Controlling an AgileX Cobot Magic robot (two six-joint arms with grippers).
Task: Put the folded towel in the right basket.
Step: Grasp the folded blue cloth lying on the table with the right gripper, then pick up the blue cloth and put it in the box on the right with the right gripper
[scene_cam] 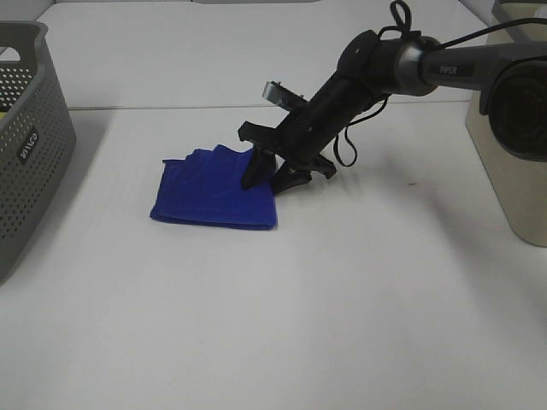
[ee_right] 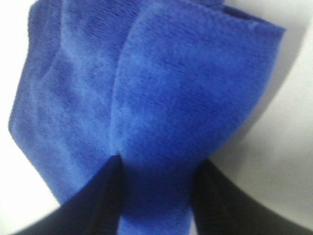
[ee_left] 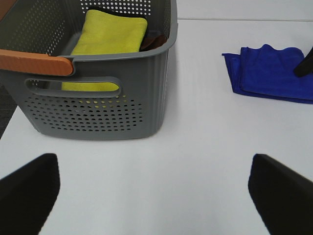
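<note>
The folded blue towel (scene_cam: 214,190) lies on the white table, left of the middle. It also shows in the left wrist view (ee_left: 269,73) and fills the right wrist view (ee_right: 146,88). My right gripper (scene_cam: 270,178) is down at the towel's right edge, half open and closing, with a black finger on each side of the cloth (ee_right: 159,171). The right basket (scene_cam: 513,171) is beige and stands at the table's right edge, partly behind the right arm. My left gripper (ee_left: 156,191) is open and empty, high over the table near the grey basket, and is out of the exterior high view.
A grey perforated basket (scene_cam: 26,145) stands at the left edge. The left wrist view shows it (ee_left: 98,107) with an orange handle and a yellow towel (ee_left: 110,36) inside. Bare white table lies between the towel and the beige basket.
</note>
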